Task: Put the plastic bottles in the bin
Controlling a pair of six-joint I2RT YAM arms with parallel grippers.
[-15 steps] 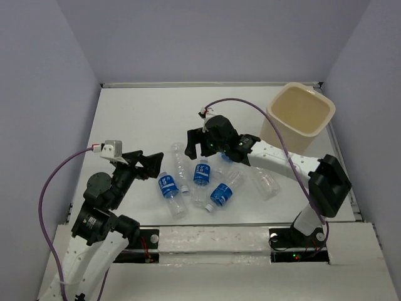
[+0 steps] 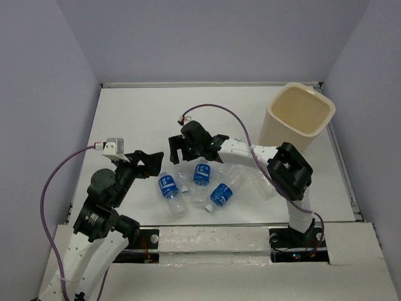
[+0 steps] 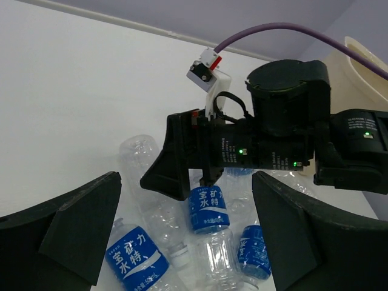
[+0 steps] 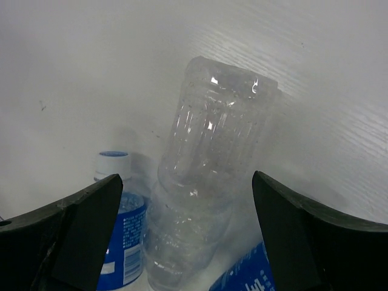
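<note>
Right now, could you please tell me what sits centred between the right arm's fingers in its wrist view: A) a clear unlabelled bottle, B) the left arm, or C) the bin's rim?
A: a clear unlabelled bottle lies centred between the open right fingers, not gripped.

You are looking into a robotics lab test cell, not a home or a shop. Plain lilac-grey walls (image 2: 213, 37) are boxing in a bare white bench (image 2: 138, 113) on three sides. Two black-and-white machines, the left arm (image 2: 103, 200) and the right arm (image 2: 288, 172), are standing bolted at the bench's near edge, each trailing a purple cable (image 2: 42, 200) from its wrist. Green indicator lights (image 3: 241, 151) are glowing on the right arm's housing. The only props lying there are crinkled plastic bottles (image 2: 202, 174) and a cream bin (image 2: 282, 135).
</note>
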